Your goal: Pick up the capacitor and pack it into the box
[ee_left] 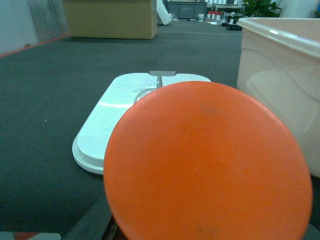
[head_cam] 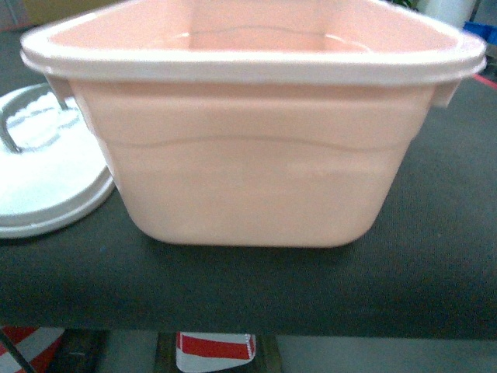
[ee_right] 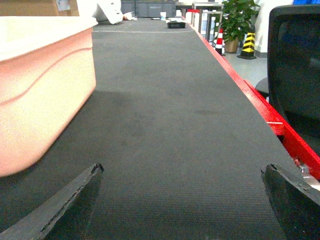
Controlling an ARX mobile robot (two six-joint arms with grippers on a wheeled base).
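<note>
The box (head_cam: 248, 155) sits open near the mat's (head_cam: 435, 264) front edge, its lid (head_cam: 46, 179) flat just left of it, my right pincer (ee_right: 182, 200) spread wide over bare mat, while an orange disc (ee_left: 207, 165), perhaps the capacitor, hides my left pincer's state.

Setting: an industrial workshop or warehouse-type hall.
We see a long dark-grey work mat (ee_right: 165, 125) with a red border (ee_right: 260, 100), a brown cardboard carton (ee_left: 111, 19), grey crates (ee_right: 147, 8), striped safety cones (ee_right: 248, 44), a potted plant (ee_right: 236, 22) and a black office chair (ee_right: 295, 75) beside the bench.
</note>
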